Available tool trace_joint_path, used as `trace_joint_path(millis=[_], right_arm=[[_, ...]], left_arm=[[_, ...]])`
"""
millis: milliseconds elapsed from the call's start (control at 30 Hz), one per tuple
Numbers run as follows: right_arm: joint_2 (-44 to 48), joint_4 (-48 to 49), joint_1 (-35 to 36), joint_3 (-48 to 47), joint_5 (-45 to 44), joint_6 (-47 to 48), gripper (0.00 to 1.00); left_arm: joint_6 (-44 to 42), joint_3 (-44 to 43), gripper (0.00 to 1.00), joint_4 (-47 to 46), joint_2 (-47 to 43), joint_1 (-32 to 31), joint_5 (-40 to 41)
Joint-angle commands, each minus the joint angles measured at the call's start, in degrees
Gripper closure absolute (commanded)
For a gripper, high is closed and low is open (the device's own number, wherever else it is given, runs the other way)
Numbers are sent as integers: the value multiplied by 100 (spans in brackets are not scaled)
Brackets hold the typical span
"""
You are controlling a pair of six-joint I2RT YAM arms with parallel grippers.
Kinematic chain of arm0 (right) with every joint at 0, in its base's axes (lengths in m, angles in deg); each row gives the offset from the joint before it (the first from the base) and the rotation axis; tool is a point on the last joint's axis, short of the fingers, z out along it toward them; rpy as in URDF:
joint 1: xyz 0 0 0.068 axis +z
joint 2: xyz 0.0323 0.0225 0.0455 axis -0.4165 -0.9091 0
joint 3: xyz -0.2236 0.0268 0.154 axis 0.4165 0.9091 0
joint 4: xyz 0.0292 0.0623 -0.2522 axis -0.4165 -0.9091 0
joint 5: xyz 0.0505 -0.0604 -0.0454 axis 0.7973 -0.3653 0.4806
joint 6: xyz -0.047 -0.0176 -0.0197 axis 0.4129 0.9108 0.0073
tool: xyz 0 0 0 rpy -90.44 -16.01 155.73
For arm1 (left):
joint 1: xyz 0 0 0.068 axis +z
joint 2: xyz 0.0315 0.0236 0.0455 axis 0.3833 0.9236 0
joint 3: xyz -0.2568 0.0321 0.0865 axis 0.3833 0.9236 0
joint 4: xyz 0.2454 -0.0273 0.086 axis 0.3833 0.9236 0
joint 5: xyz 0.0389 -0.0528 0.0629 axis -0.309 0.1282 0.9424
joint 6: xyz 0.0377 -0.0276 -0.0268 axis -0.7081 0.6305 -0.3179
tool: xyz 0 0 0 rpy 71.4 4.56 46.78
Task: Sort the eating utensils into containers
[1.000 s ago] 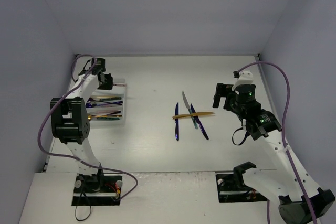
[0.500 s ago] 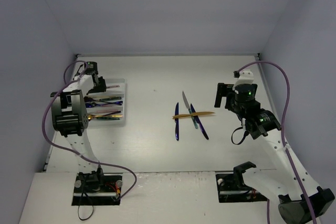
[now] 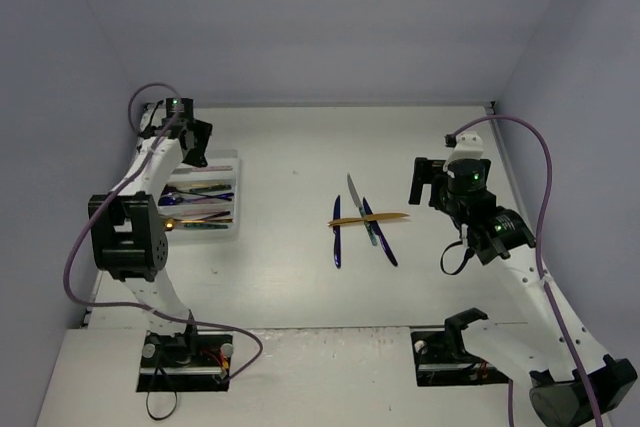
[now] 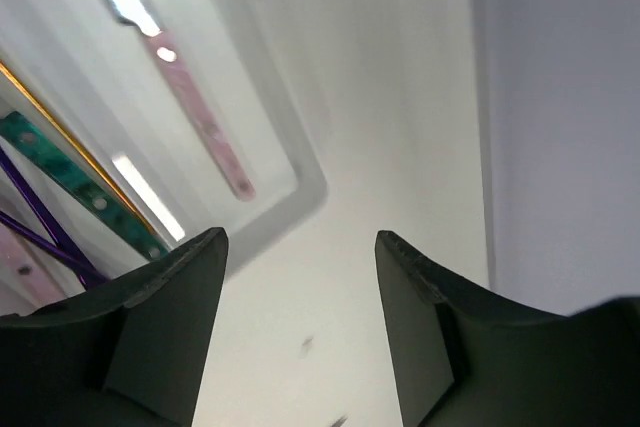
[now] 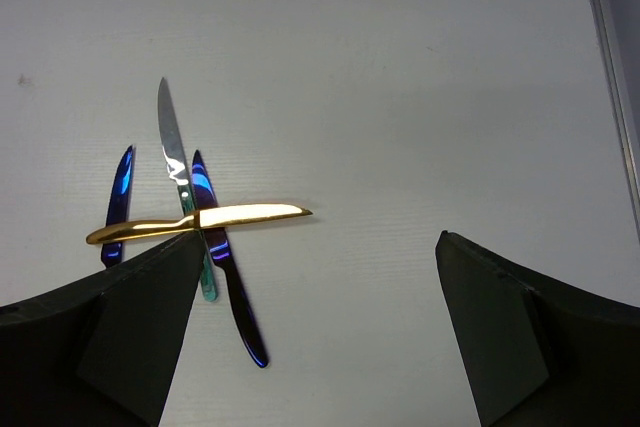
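Observation:
The white cutlery tray [image 3: 238,194] lies at the left, with gold, teal and purple utensils [image 3: 200,209] in its compartments. My left gripper [image 3: 198,150] hangs open and empty above the tray's far end. In the left wrist view my left gripper [image 4: 300,242] frames bare table beside the tray's corner [image 4: 300,192], and a pink-handled knife [image 4: 200,112] lies in the outer compartment. Mid-table, a gold knife [image 3: 370,218] lies across a silver-bladed teal knife [image 3: 356,197] and a dark blue knife [image 3: 381,238], with another dark blue utensil [image 3: 336,233] beside them. My right gripper [image 3: 422,183] stands wide open to their right.
In the right wrist view my right gripper [image 5: 320,242] is above bare table, with the gold knife [image 5: 200,217] and the dark blue knife [image 5: 235,297] at its left finger. The enclosure's walls stand close behind the tray and along the right edge [image 5: 610,97].
My left gripper has opened, risen from the tray and shifted toward the back wall; the pink-handled knife lies in the tray. The right arm and the mid-table utensils have not moved.

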Motion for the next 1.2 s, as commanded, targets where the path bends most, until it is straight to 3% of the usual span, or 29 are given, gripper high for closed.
trace_joint_path(millis=[0,167,333,433,667,900,1167], right_arm=[[68,180,-37,-321,-55,13,0],[200,185,-45,-384,193,31,0],[427,184,-45,-470,303,119,0],[608,171,-45,-546,382,209,0],[1199,163,-45,-669,573,346,0],[1563,35,-45,-876,571,373,0],[1666,-169,-45,-970,513,346,0]], left_arm=[[-2950,-771,43,-38,-869,-1091,348],[-5558,-781,42,-90,-1194,-2643,-210],[-7309,-441,40,47,-1050,-3775,-995],[-7761,-488,39,190,-723,-4335,-1312],[-8761,-1078,38,446,357,-5293,-1125],[-9100,-1955,39,791,1430,-5511,-1331],[-9278,-2502,43,1176,2051,-5502,-1258]])
